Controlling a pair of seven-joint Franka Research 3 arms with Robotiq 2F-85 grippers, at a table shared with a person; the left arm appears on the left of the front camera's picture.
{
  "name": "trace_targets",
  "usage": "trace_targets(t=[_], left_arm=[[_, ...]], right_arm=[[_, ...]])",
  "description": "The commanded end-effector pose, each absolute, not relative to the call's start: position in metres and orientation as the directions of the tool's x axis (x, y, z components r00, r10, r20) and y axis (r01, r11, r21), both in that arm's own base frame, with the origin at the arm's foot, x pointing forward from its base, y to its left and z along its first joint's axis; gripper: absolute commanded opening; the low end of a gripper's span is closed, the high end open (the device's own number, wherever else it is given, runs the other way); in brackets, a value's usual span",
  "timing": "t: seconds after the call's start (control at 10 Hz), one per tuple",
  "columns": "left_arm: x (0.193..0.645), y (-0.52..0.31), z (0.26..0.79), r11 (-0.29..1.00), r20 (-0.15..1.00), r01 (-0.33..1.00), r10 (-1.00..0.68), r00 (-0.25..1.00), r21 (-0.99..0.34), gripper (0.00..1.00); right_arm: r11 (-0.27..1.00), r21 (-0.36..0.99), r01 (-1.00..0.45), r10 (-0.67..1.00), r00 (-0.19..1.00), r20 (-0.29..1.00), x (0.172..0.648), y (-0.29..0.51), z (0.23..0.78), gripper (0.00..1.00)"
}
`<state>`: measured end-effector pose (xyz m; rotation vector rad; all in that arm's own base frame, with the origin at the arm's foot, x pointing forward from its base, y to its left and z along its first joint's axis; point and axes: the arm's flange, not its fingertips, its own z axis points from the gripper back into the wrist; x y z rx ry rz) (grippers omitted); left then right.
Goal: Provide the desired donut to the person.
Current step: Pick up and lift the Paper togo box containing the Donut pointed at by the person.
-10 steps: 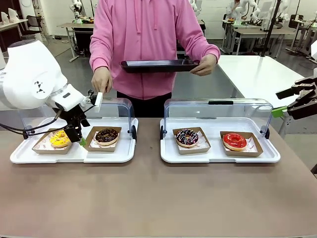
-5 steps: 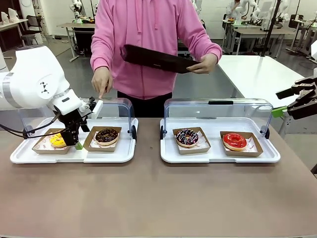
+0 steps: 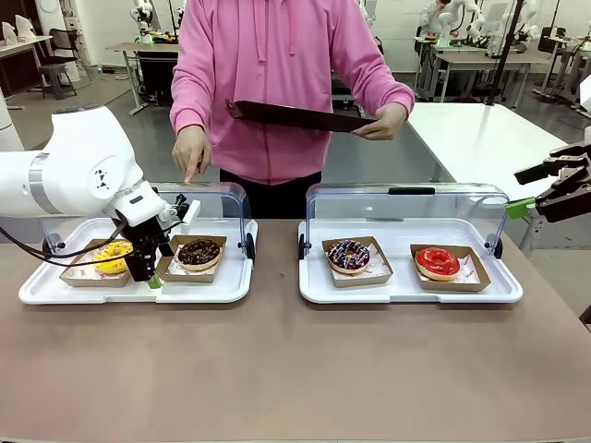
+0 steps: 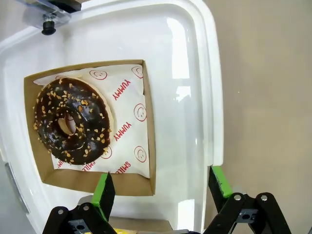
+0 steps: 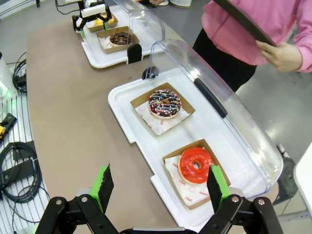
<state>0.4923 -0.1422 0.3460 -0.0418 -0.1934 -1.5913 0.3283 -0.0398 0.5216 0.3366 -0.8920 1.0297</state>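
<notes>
The person (image 3: 277, 55) in a pink hoodie holds a dark tray (image 3: 295, 115) in one hand, while the other hand (image 3: 191, 155) points a finger down over the left white tray (image 3: 55, 291). There a nut-topped chocolate donut (image 3: 199, 251) (image 4: 73, 122) lies in a cardboard box beside a yellow donut (image 3: 111, 256). My left gripper (image 3: 148, 274) (image 4: 161, 187) hangs low and open at the chocolate donut's box, one pad at the box's corner, the other over the tray rim. My right gripper (image 3: 522, 191) (image 5: 160, 187) stands open and holds nothing, off the table's right end.
The right white tray (image 3: 406, 293) carries a sprinkled chocolate donut (image 3: 348, 255) (image 5: 165, 103) and a red donut (image 3: 437, 262) (image 5: 195, 165) in cardboard boxes. Clear lids (image 3: 222, 198) (image 3: 406, 208) stand raised behind both trays. The brown tabletop (image 3: 295, 369) stretches in front.
My left gripper has gone straight down by the chocolate donut's box. The person's dark tray tilted, then came only partway back to level. The right arm stayed still.
</notes>
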Motion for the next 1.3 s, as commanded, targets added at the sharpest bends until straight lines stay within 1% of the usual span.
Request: trace_targets(t=[0.0,0.2,0.3,0.4,0.5,0.6,0.7,0.8,0.9,1.1,1.2], left_arm=[[0.499,-0.143,0.344,0.006,0.132,0.994,-0.991,-0.008,0.111,1.00],[0.498,-0.145,0.338,0.000,0.127,0.994,-0.992,-0.015,0.110,1.00],[0.499,-0.147,0.335,0.002,0.106,0.993,-0.994,-0.011,0.118,1.00],[0.499,-0.147,0.335,-0.002,0.121,0.992,-0.993,-0.017,0.123,1.00],[0.499,-0.147,0.336,0.017,0.114,0.993,-0.993,0.003,0.117,0.40],[0.500,-0.145,0.335,0.023,0.104,0.993,-0.995,0.011,0.113,0.40],[0.500,-0.144,0.334,0.028,0.093,0.994,-0.995,0.018,0.104,0.00],[0.501,-0.146,0.332,0.030,0.086,0.995,-0.996,0.023,0.090,0.35],[0.501,-0.147,0.330,0.030,0.081,0.995,-0.996,0.023,0.096,0.00],[0.501,-0.147,0.328,0.027,0.111,0.995,-0.994,0.016,0.100,0.00],[0.501,-0.148,0.327,0.028,0.107,0.995,-0.994,0.018,0.099,0.00]], right_arm=[[0.509,-0.139,-0.849,0.577,0.217,0.787,0.332,-0.037,0.521,1.00],[0.509,-0.139,-0.849,0.577,0.217,0.787,0.332,-0.037,0.521,1.00],[0.509,-0.139,-0.849,0.577,0.217,0.787,0.332,-0.037,0.521,1.00],[0.509,-0.139,-0.849,0.577,0.217,0.787,0.332,-0.037,0.521,1.00],[0.509,-0.139,-0.849,0.577,0.217,0.787,0.332,-0.037,0.521,1.00],[0.509,-0.139,-0.849,0.577,0.217,0.787,0.332,-0.037,0.521,1.00],[0.509,-0.139,-0.849,0.577,0.217,0.787,0.332,-0.037,0.521,1.00],[0.509,-0.139,-0.849,0.577,0.217,0.787,0.332,-0.037,0.521,1.00],[0.509,-0.139,-0.849,0.577,0.217,0.787,0.332,-0.037,0.521,1.00],[0.509,-0.139,-0.849,0.577,0.217,0.787,0.332,-0.037,0.521,1.00],[0.509,-0.139,-0.849,0.577,0.217,0.787,0.332,-0.037,0.521,1.00]])
